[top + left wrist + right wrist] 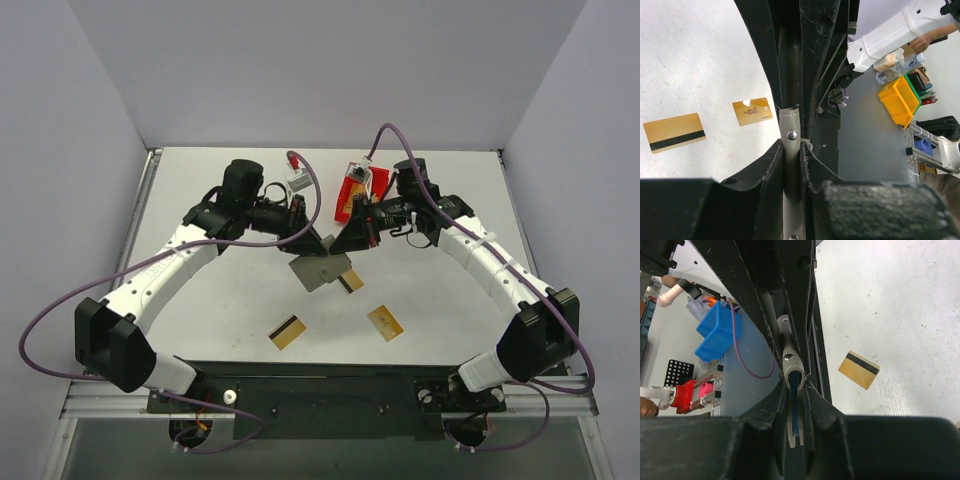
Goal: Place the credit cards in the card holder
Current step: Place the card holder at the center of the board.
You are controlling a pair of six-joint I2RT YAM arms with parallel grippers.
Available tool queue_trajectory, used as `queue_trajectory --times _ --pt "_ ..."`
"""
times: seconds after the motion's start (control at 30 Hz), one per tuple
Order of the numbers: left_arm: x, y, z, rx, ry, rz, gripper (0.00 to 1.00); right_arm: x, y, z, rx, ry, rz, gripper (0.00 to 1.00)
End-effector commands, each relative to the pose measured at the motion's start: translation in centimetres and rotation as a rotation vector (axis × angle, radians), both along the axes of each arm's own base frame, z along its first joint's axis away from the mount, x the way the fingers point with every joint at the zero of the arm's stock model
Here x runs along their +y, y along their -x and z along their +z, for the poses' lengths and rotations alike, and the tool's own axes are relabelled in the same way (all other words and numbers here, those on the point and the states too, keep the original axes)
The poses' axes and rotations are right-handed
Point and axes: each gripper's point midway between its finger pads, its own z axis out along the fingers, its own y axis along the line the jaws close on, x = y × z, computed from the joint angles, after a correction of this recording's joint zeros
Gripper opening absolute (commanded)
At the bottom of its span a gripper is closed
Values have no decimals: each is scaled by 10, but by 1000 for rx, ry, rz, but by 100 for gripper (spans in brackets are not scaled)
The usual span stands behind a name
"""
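The grey card holder (316, 271) hangs over the table's middle, held from both sides. My left gripper (322, 243) (792, 150) is shut on its light tab with the metal snap (789, 124). My right gripper (350, 240) (796, 385) is shut on the holder's edge (790, 354), where the blue lining shows. One gold credit card with a black stripe (350, 281) pokes out at the holder's lower right; I cannot tell whether it sits inside or lies beneath. A striped card (287, 332) (674, 131) and a plain gold card (385, 322) (752, 111) lie flat nearer the arm bases.
A small red bin (360, 186) stands at the back, just behind my right gripper. A purple cable with a white plug (297, 180) loops above the left wrist. The black base rail (320, 385) borders the table's near edge.
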Motion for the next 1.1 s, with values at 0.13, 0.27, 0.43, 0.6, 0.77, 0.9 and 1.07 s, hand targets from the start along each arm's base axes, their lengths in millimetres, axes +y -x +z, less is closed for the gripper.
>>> queue_trajectory --times 0.13,0.27,0.43,0.6,0.77,0.9,1.07 --pt "-2 7 19 -58 21 -46 0 -1 -1 23 -118 -37 5 4" --pt "-2 0 17 -54 2 0 0 -7 -15 20 -167 10 -93 36" --pt "8 -38 22 -92 31 228 0 -32 -67 16 -257 137 -473 53" --pt "42 -81 40 -179 43 626 0 -53 -96 23 -220 153 -755 55" --pt "70 -94 44 -263 8 941 0 -33 -95 17 -141 140 -799 55" --pt "79 -96 41 -241 -10 1025 0 -2 -91 12 -110 131 -771 55" --pt "84 -97 38 -235 -37 1095 0 20 -89 13 -54 82 -730 55"
